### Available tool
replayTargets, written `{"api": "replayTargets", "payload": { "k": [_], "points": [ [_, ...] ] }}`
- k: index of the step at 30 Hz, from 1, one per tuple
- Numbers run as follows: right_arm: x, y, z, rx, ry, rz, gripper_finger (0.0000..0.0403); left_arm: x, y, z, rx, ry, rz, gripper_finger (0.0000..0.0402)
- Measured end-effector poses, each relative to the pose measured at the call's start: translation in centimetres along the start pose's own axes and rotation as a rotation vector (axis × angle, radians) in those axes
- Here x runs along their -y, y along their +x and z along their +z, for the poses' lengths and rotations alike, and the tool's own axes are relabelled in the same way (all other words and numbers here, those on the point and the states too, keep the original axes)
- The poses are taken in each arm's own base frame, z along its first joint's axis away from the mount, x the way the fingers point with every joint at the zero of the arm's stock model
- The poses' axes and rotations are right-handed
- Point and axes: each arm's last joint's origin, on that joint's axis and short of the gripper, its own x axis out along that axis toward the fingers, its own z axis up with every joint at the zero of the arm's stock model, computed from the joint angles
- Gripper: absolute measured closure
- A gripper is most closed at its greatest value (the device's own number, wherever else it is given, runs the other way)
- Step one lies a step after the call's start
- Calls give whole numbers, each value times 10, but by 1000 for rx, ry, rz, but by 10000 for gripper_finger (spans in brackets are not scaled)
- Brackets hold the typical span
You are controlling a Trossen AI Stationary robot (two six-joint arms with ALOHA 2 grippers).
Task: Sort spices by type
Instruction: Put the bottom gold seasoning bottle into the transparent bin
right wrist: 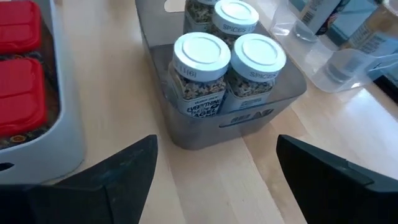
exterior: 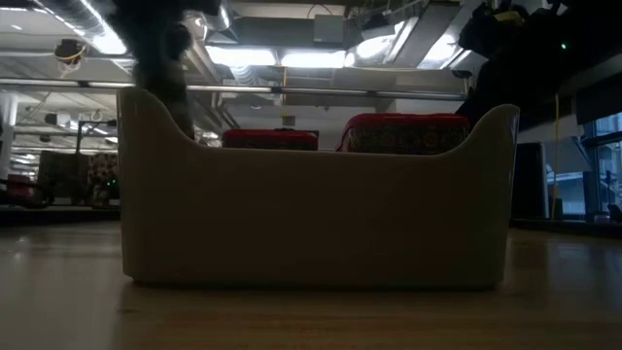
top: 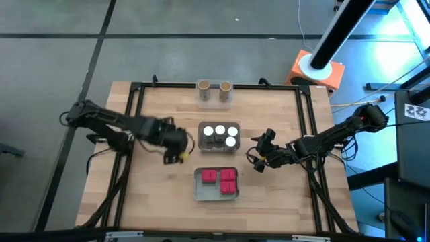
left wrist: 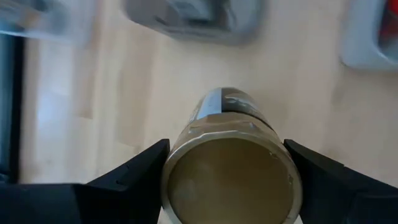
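Left tool [left wrist: 227,186] is clamped around a tan-topped brown cylinder [left wrist: 231,177], carried above the counter [top: 154,195] toward its left edge, beside the grey tray [top: 220,136] of white-lidded jars [right wrist: 200,74]; right tool [right wrist: 214,177] hangs released near that tray; red boxes [top: 220,179] partly fill the near tray [top: 198,188]; two cylinders [top: 213,87] stand at the far edge.

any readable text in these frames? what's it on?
"SPICES": on the white lids of two dark jars in the grey tray, right wrist view.
Paper labels on those jars' sides: "EVERYTHING" and "BAGEL" on one, other print too blurred to read.
Red boxes: printing unreadable.
Tan-topped cylinder held in the left gripper: nothing legible.
Right gripper: open, empty, no markings.
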Motion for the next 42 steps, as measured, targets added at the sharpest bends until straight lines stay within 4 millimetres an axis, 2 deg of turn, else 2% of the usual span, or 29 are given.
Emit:
{"api": "replayTargets", "payload": {
  "k": [4, 9, 14, 17, 20, 24, 29, 34, 38, 42],
  "points": [
    [2, 0, -2, -16, -21, -29, 75, -35, 0, 17, 41, -45, 24, 141],
    [4, 0, -7, -59, -51, -51, 75, -75, -11, 39, 167, -87, 52, 141],
    [6, -1, -10, -83, -56, -65, 75, -108, -19, 54, 297, -113, 104, 141],
    [6, -1, -11, -88, -60, -67, 75, -123, -16, 63, 363, -114, 134, 141],
    [6, -1, -11, -88, -83, -66, 75, -135, -6, 72, 386, -129, 128, 141],
    [6, -1, -11, -94, -117, -67, 75, -147, 5, 89, 333, -154, 117, 141],
    [8, -1, -14, -121, -137, -78, 75, -158, 15, 118, 279, -142, 121, 141],
    [8, -1, -15, -130, -144, -82, 75, -169, 34, 145, 237, -153, 125, 141],
    [8, -1, -15, -133, -145, -81, 75, -182, 55, 154, 194, -176, 135, 141],
    [8, -1, -16, -137, -144, -75, 75, -198, 81, 151, 106, -220, 140, 141]
  ]
}}
